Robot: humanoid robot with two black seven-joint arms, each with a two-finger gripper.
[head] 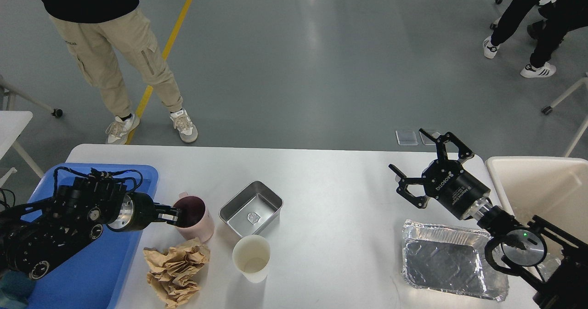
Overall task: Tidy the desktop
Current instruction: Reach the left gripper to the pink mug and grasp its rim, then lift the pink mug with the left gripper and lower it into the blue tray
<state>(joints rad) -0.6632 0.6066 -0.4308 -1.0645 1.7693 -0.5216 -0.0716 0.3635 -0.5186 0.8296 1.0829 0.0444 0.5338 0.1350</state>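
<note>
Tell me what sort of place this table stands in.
Probably a robotics lab or test hall, not a home: a bare grey floor with a yellow line, wheeled chair legs, and onlookers standing round a white desktop laid with dishes and a blue tray.

One desktop (330, 180) carries two cups: one pink (195, 219) at 8 o'clock, one white (251, 257) at 7 o'clock. One steel pan (251, 209), one foil tray (452, 265) at 4 o'clock, one crumpled paper (175, 265). One blue tray (98, 272) at 8 o'clock; one beige bin (542, 185) at 3 o'clock. Two grippers: left (177, 215), right (425, 164).
</note>
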